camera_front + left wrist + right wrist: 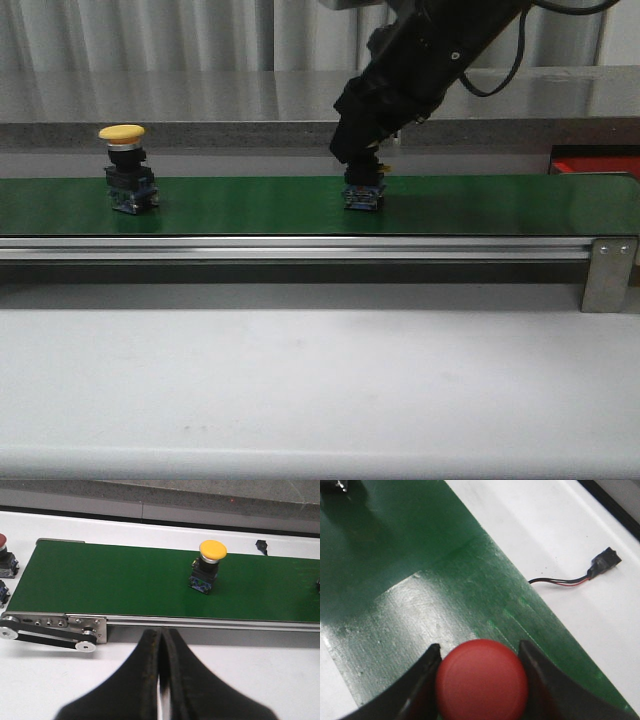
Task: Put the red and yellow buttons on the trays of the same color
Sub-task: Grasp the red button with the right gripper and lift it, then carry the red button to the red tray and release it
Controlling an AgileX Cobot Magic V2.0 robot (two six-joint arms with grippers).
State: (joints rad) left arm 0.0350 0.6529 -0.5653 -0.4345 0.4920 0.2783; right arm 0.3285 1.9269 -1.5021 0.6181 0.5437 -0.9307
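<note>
Front view first: long green conveyor belt point(250, 205) crosses the whole frame, with a silver metal rail point(290, 250) under its near edge. At centre right, the black right gripper point(364, 170) comes down from the upper right and is clenched on the red button with a blue and black base point(364, 194); only the base is visible here, and it stands on the belt. At the left side of the frame a yellow mushroom-head button with a black body point(125, 168) stands upright on the belt, well apart from the gripper. At the far right edge, behind the belt, a part of the bright red flat tray point(597, 161) is seen.

Left wrist view: the black left gripper point(160, 675) is at the bottom centre, with its two fingers pressed together and nothing between them. It hangs over the white table point(60, 685), in front of the belt point(100, 585). The yellow button point(208, 566) stands on the belt at upper right of centre. At the left edge, off the belt end, another red-capped button point(5, 557) stands on the table.

Right wrist view: the round red cap of the button point(482, 680) fills the bottom centre, and the right gripper's fingers point(422, 680) touch it on both sides. The belt point(420, 580) lies under it. At the right of the frame a small black connector with thin red and black wires point(600, 565) lies on the white table.
</note>
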